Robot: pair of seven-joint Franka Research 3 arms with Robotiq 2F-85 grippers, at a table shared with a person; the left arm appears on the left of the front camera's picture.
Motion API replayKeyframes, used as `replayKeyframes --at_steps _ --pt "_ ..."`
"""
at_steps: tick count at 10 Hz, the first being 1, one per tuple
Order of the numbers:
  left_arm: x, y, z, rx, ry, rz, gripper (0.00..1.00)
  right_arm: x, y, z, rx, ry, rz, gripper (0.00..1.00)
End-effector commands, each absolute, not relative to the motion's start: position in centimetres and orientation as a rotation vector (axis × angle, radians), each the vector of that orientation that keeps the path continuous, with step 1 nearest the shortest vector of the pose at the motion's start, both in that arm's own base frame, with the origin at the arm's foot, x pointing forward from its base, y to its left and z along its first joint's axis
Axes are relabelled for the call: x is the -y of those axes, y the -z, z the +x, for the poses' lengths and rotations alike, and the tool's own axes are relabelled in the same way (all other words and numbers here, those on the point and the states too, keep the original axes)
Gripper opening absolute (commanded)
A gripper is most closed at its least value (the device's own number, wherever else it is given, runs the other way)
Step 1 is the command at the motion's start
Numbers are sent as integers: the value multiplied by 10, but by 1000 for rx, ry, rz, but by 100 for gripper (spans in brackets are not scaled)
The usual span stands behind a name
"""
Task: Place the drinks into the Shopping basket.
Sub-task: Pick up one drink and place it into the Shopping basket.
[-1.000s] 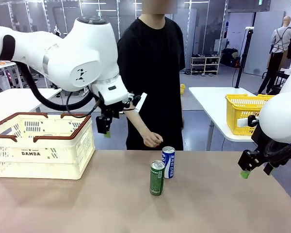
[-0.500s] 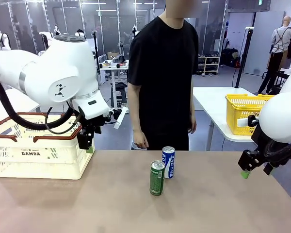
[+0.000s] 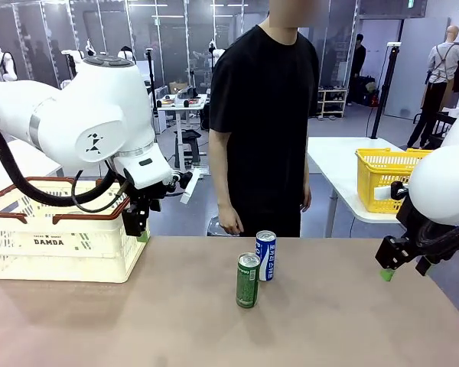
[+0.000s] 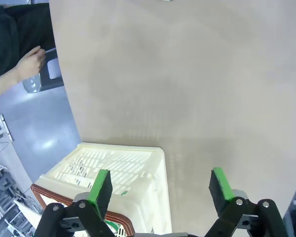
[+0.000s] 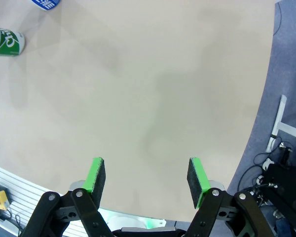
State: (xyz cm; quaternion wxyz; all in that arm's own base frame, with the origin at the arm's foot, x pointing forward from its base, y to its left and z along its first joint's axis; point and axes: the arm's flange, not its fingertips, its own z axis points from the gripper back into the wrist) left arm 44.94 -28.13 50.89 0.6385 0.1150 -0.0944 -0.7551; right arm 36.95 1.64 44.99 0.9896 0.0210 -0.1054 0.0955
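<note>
Cream-white plastic is sitting at your left end of the desk [image 3: 329,321]: the Shopping basket [image 3: 30,256], and from what its slotted wall is showing I cannot tell whether anything is lying inside. Both drinks are standing upright at mid-desk, the green can [image 3: 247,280] nearer you and the blue can [image 3: 265,256] just behind and beside it, too close for you to tell whether they are touching. So you are looking at the start of a pick, with neither can lifted yet. Your left hand [image 3: 138,229] is hanging at the basket's inner corner with its fingers spread as wide as they go, holding and touching nothing; in its wrist view [image 4: 160,190] one pad is lying over the basket rim [image 4: 113,165] and the other over bare desk. Your right hand [image 3: 404,267] is hovering just inside the desk's right edge, fingers partly spread and empty [image 5: 145,180], with the green can [image 5: 5,42] well away from it. The next move is probably calling for one hand to travel to the pair and straddle the green can alone, without nudging the blue one over. The person's hand [image 3: 231,222] is hanging just behind the cans, so you are wanting a clear approach.
</note>
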Motion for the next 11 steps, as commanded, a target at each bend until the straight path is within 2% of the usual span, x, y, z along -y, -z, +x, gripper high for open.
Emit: replayKeyframes --at_steps 1,4,6,9,11 --pt "281 -509 449 216 1722 263 100 -15 -450 369 213 -192 42 84" --pt "314 -522 475 421 1914 182 100 -15 -450 369 213 -192 42 84" --pt "354 -529 486 493 2038 109 100 -15 -450 369 213 -192 42 84" --pt "414 -528 501 425 2014 -79 100 -15 -450 369 213 -192 42 84" --pt "429 -526 498 392 1950 -114 100 -15 -450 369 213 -192 42 84"
